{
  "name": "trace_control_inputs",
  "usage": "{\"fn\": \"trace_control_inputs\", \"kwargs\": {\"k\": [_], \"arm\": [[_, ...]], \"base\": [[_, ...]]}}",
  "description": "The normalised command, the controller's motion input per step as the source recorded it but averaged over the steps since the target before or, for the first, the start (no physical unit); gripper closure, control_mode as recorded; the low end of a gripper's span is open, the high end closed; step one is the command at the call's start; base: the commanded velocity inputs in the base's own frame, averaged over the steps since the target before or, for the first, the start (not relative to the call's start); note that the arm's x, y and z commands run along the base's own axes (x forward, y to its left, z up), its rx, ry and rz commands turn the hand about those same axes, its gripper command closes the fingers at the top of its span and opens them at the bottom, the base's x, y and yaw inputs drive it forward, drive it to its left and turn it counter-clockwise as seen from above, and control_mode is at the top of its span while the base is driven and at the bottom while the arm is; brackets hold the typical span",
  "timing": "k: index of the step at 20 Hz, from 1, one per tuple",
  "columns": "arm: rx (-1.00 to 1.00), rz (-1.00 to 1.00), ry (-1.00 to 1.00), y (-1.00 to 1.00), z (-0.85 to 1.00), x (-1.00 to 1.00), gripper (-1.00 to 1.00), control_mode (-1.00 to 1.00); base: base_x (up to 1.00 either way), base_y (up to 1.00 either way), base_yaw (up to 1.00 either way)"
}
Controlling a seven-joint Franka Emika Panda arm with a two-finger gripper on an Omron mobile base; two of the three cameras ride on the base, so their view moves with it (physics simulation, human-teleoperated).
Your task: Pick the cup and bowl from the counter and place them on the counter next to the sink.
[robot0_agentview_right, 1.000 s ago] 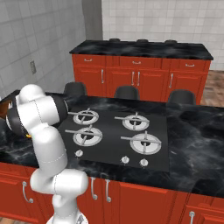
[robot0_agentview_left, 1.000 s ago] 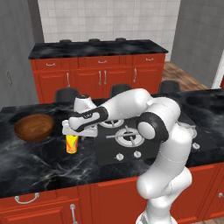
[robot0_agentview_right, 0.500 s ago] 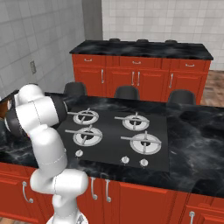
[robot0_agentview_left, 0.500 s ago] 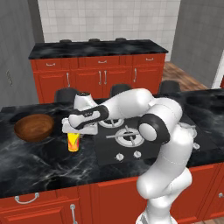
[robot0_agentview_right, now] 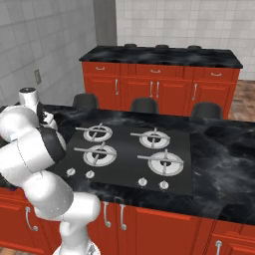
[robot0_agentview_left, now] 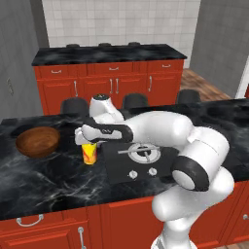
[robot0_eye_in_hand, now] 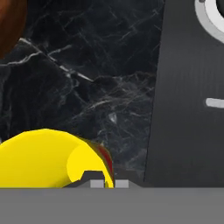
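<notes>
The yellow cup [robot0_agentview_left: 90,153] with its orange-red patch is held upright just above the black marble counter [robot0_agentview_left: 48,185], just left of the hob. My gripper [robot0_agentview_left: 86,141] reaches down onto its top from the right. In the hand view the cup [robot0_eye_in_hand: 39,157] fills the lower left, and the gripper [robot0_eye_in_hand: 109,183] is shut with the cup's rim pinched between the fingertips. The brown wooden bowl [robot0_agentview_left: 38,142] rests on the counter to the cup's left, apart from it; its edge [robot0_eye_in_hand: 8,22] shows at the hand view's top left. The sink is out of view.
A black gas hob [robot0_agentview_left: 141,160] with silver burners lies right of the cup, under my arm. Dark stools [robot0_agentview_left: 75,104] stand behind the island. A second black-topped counter with red cabinets [robot0_agentview_left: 107,53] runs along the back wall.
The jaws have closed on the cup's rim. The cup now is held slightly further right, toward the hob. The bowl has not moved.
</notes>
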Motion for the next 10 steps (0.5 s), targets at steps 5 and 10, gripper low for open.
{"fn": "trace_control_inputs", "kwargs": {"k": [5,10], "arm": [[0.01,0.13,-0.07,-0.84,0.48,-0.50,1.00,-1.00],[0.01,0.10,0.00,-0.77,0.70,-0.48,1.00,-1.00]], "base": [[0.00,0.00,0.00],[0.00,0.00,0.00]]}}
